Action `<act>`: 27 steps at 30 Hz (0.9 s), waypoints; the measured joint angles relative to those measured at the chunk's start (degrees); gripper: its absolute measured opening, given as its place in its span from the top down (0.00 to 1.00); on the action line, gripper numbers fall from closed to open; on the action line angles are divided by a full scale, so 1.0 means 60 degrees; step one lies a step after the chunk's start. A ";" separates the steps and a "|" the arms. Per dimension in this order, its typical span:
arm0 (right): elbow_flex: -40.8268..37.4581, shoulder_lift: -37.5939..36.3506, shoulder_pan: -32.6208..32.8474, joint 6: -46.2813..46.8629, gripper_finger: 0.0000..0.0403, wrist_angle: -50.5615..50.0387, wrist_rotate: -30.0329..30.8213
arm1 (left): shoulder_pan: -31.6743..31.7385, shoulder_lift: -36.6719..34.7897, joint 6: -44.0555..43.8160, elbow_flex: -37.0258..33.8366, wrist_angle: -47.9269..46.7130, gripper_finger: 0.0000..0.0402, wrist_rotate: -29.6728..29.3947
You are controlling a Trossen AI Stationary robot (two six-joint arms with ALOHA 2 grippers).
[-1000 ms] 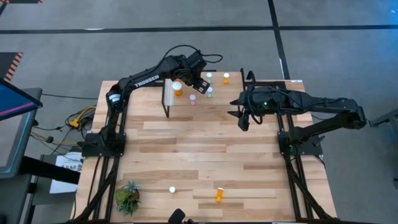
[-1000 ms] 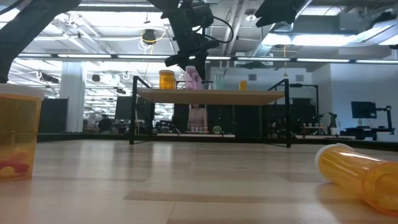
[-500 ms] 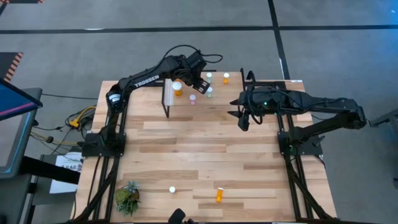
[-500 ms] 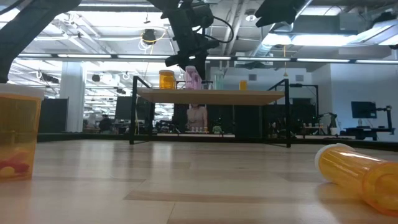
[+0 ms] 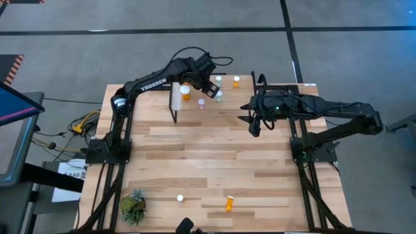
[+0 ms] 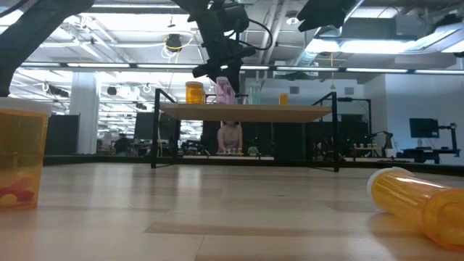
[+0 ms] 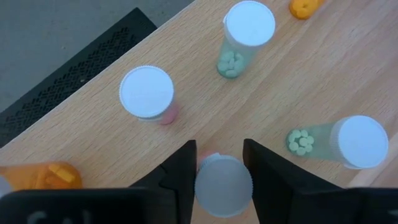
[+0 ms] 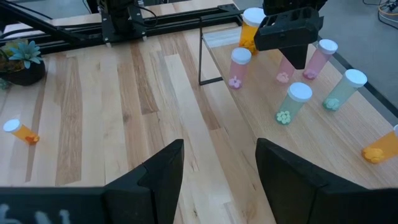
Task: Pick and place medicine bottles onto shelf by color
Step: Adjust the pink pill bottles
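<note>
The shelf (image 6: 246, 111) stands at the table's far edge, its white strip (image 5: 176, 99) at the left end. On it stand an orange bottle (image 6: 193, 93), two pink bottles (image 7: 147, 93), two pale green bottles (image 7: 247, 28) (image 7: 357, 142) and a small orange one (image 5: 236, 80). My left gripper (image 5: 205, 84) is over the shelf, shut on another pink bottle (image 6: 225, 92). My right gripper (image 5: 255, 123) is open and empty above the table, just near of the shelf's right end. Two orange bottles are near the front edge, one upright (image 5: 180, 198) and one on its side (image 5: 229, 203). My left gripper pinches the pink bottle between its two fingers (image 7: 184, 169) at the white cap (image 7: 222, 185), the top end. The fingers come from above, pointing down. The bottle is upright, its base (image 8: 283, 77) at the shelf top.
A small green potted plant (image 5: 133, 207) sits at the table's near left corner. The middle of the tabletop (image 5: 214, 156) is bare wood. The shelf's black legs (image 6: 154, 138) stand along the far edge.
</note>
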 joint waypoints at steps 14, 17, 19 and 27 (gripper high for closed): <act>0.0000 0.0004 0.0000 0.0004 0.45 -0.0004 0.0000 | 0.0000 0.0007 0.0247 0.0000 0.0283 0.50 -0.0009; 0.0000 0.0000 0.0000 0.0000 0.45 -0.0007 0.0000 | 0.0002 0.0004 0.0386 0.0080 0.0170 0.48 -0.0013; 0.0000 0.0000 0.0000 0.0000 0.45 -0.0007 0.0000 | 0.0007 0.0004 0.0466 0.0358 -0.0042 0.47 -0.0127; -0.0003 0.0001 0.0000 0.0007 0.45 -0.0071 0.0000 | -0.0308 -0.0055 0.0821 0.2199 -0.1821 0.45 -0.0877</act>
